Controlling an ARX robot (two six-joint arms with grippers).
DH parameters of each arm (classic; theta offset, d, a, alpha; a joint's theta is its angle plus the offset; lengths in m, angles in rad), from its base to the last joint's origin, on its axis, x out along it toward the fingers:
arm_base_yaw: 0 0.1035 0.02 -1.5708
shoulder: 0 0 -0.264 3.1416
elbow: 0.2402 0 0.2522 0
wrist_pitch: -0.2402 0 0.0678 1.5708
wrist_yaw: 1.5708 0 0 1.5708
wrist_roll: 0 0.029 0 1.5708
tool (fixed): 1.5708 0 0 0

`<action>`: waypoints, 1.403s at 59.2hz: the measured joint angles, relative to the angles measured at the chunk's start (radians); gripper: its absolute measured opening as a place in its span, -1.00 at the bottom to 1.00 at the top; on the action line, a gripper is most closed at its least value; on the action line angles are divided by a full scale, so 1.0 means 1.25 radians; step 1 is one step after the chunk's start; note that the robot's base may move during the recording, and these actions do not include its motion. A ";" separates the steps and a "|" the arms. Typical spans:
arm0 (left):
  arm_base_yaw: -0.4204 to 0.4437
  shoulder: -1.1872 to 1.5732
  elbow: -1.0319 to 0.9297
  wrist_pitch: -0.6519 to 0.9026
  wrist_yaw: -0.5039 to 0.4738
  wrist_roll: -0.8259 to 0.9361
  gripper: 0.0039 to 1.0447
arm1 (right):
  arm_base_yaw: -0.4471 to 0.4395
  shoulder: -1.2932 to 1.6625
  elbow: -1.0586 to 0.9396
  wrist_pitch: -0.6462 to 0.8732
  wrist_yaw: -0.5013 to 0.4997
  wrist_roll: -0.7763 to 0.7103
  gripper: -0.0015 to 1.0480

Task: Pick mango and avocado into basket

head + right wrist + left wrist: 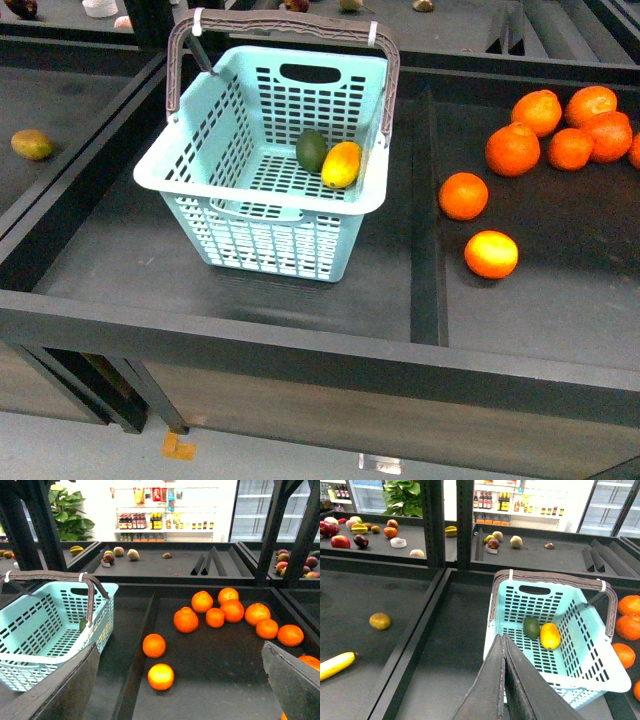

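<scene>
The turquoise basket [357, 195] stands on the dark shelf, handles raised. The mango [341, 164] and the dark green avocado [312, 150] lie side by side on its floor. In the left wrist view the basket [592, 672], mango [550, 635] and avocado [531, 627] show beyond my left gripper [503, 639], which is shut and empty, short of the basket's near rim. My right gripper [180, 662] is open and empty, above the oranges' bay; the basket [30, 657] is off to one side. Neither gripper shows in the front view.
Several oranges [540, 130] lie in the bay right of the basket, past a raised divider [424, 210]. A brownish fruit [32, 145] lies in the left bay, with a banana [336, 664] near it. More fruit sits on the back shelves [365, 530].
</scene>
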State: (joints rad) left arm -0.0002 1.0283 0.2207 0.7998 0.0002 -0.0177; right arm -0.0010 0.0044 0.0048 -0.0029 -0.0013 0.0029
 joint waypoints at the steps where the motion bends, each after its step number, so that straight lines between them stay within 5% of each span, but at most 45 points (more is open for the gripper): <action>1: 0.000 -0.009 -0.007 -0.002 0.000 0.000 -0.96 | 0.000 0.000 0.000 0.000 0.000 0.000 0.85; 32: 0.000 -0.289 -0.161 -0.119 0.000 0.005 -0.96 | 0.000 0.000 0.000 0.000 0.000 0.000 0.85; 83: 0.000 -0.678 -0.162 -0.492 0.000 0.008 -0.96 | 0.000 0.000 0.000 0.000 0.000 0.000 0.85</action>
State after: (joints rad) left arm -0.0002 0.1806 0.0181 0.1848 0.0002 -0.0078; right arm -0.0010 0.0044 0.0048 -0.0029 -0.0013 0.0029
